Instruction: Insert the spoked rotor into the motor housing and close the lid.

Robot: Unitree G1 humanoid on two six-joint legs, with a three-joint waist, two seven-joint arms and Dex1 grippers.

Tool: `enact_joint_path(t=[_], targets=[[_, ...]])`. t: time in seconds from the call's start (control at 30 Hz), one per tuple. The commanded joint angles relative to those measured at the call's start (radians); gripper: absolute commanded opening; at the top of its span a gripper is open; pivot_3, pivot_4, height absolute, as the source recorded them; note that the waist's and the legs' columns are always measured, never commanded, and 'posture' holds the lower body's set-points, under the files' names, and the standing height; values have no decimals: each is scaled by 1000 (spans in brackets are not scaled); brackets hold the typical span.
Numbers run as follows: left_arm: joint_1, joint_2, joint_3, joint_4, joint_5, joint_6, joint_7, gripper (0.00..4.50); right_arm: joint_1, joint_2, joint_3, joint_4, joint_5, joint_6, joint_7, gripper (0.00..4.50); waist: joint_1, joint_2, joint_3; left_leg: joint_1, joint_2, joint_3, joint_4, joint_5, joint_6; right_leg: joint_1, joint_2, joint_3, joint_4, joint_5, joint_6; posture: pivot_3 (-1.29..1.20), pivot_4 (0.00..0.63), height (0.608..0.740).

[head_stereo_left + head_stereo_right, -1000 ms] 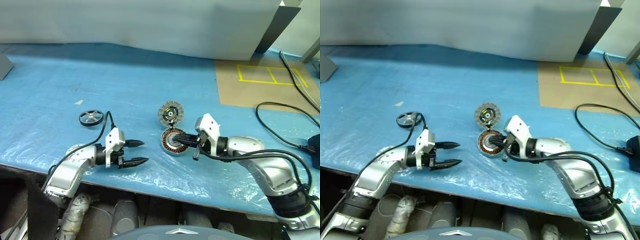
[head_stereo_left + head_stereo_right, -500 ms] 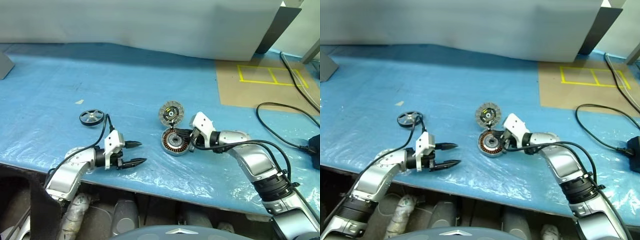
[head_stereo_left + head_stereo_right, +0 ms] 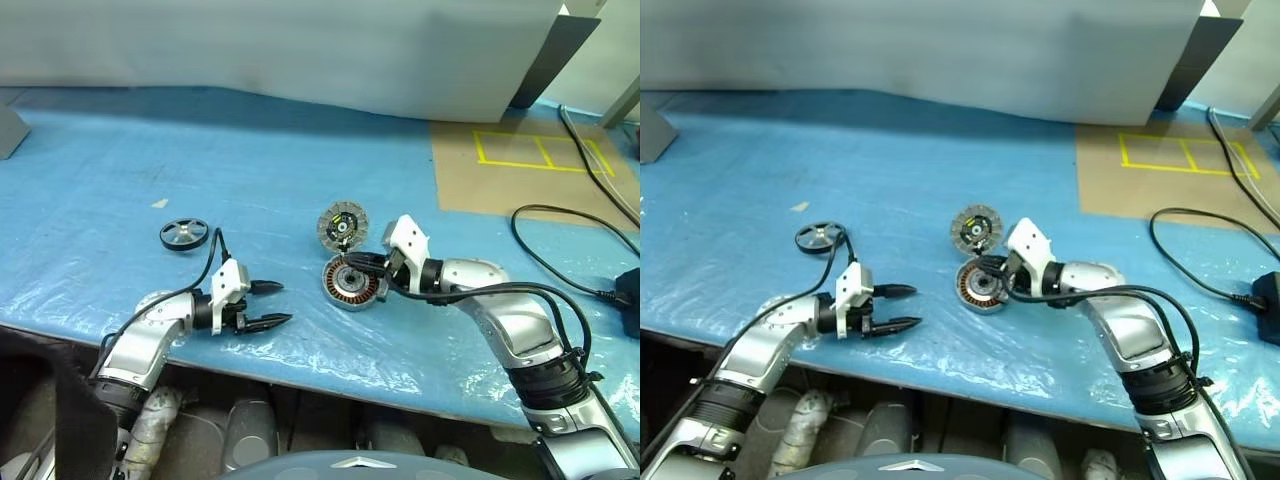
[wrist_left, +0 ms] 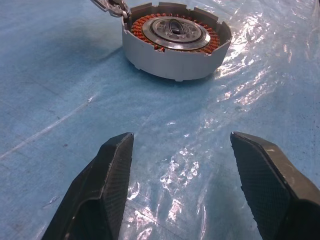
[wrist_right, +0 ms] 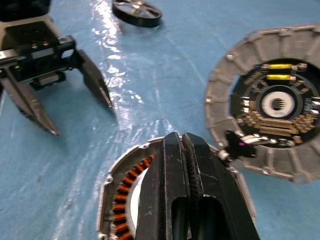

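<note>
The motor housing sits on the blue plastic sheet near the front of the table, its copper windings exposed and its lid swung open, standing just behind it and joined at the edge. Neither has shifted since a second ago. The spoked rotor lies flat on the sheet, well apart to the left of the housing, in the same spot as before. The right gripper has its fingers pressed together with nothing between them; a second ago it lay low across the housing's right rim, and now its tips sit over the housing's rear edge, close to the lid joint. The left gripper rests low over the sheet between rotor and housing, its jaws spread and empty, much as it was. The sheet is wrinkled and glossy; at the right rear it gives way to a brown board marked with yellow tape, with a black cable looping across. A pale panel stands behind. The right wrist view shows the lid's yellow marks and ribbed rim in detail; the left wrist view shows the housing's segmented wall and silver hub.
</note>
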Motion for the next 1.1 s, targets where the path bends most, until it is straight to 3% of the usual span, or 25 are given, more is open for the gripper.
enact_joint_path(t=[0.03, 0.27, 0.47, 0.73, 0.93, 1.1], targets=[[-24, 2, 2, 28, 11, -41, -22, 3279, 0, -1, 40, 19, -44, -27, 0, 27, 0, 0, 0, 0, 0, 0, 0, 0, 0, 0, 0, 0, 0, 0, 0, 0, 150, 740], [-6, -3, 6, 34, 10, -82, -25, 3279, 7, 16, 69, 184, -141, -115, -37, 27, -1, -1, -1, 0, 0, 0, 1, 0, 0, 0, 0, 0, 1, 0, 0, 0, 150, 740], [52, -12, 55, -88, -96, -97, -54, 3279, 63, 11, 43, 106, -62, -67, 19, 27, 4, -2, -1, 3, 0, 0, 2, -1, 1, 2, -2, 1, 2, 0, 0, 0, 150, 740], [20, -10, 50, -71, -79, -88, -45, 3279, 8, 73, -58, 17, 103, 57, 25, 27, -1, -2, -1, 1, 1, 1, 1, -1, 1, -1, -1, 2, 2, 0, 0, 0, 150, 740], [-15, -12, 43, -37, -72, -70, -44, 3279, -46, 103, -64, 110, 34, 6, -49, 27, -1, -2, -1, 0, 0, 3, 2, 0, 0, -4, -1, 3, 4, 0, 0, 0, 150, 740], [-20, -16, 36, -51, -63, -58, -31, 3279, 3, 46, 37, 140, -79, -67, -28, 27, 1, -2, -1, -3, 0, 3, 1, 0, 0, -6, -1, 3, 4, 0, 0, 0, 150, 740]])
